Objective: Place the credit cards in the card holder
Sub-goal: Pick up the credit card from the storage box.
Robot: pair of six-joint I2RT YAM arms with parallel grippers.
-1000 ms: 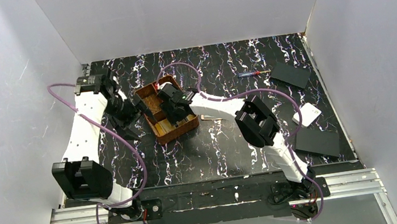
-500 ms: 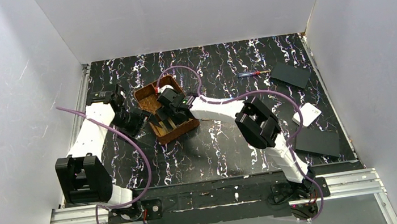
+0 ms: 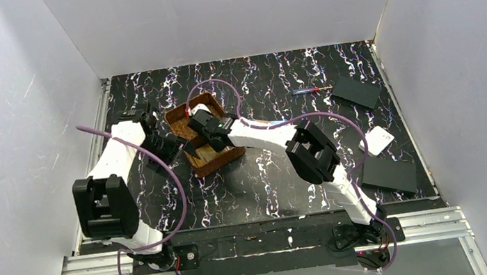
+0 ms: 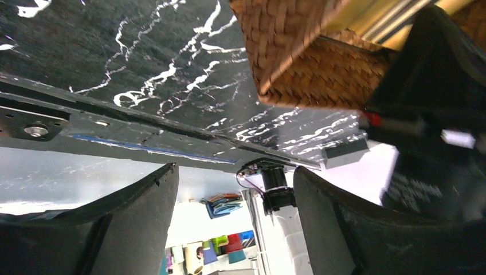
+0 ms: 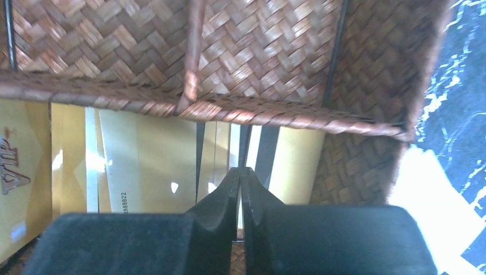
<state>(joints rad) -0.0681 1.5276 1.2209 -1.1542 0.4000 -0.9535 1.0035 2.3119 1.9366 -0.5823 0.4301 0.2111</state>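
Across the middle of the top view lies the table [image 3: 287, 174], and both my arms reach to its upper left, where the woven tray [image 3: 176, 115] stands.

In the lower half of the right wrist view, gold cards [image 5: 149, 166] lie overlapping in the tray's near compartment; the two compartments above them show only bare weave. At the lower right of that view, a cream flat thing just outside the tray wall is probably the card holder [image 5: 427, 200], though I cannot be sure.

My right gripper [image 5: 239, 175] is down in the card compartment, its jaws pressed together with barely a slit between the tips. I cannot tell whether a card edge is caught there. My left gripper [image 4: 232, 175] hangs just beside the tray's outer wall, jaws wide apart and holding nothing.

What could go wrong:
- The pinch may have closed on air, or on two cards at once, because they are thin and stacked.
- A slick card held by one edge could slide out as I lift.
- The tray wall is close, so a tilted lift could snag it and drag the tray.
- My left gripper is near enough to nudge the tray or meet the right arm.
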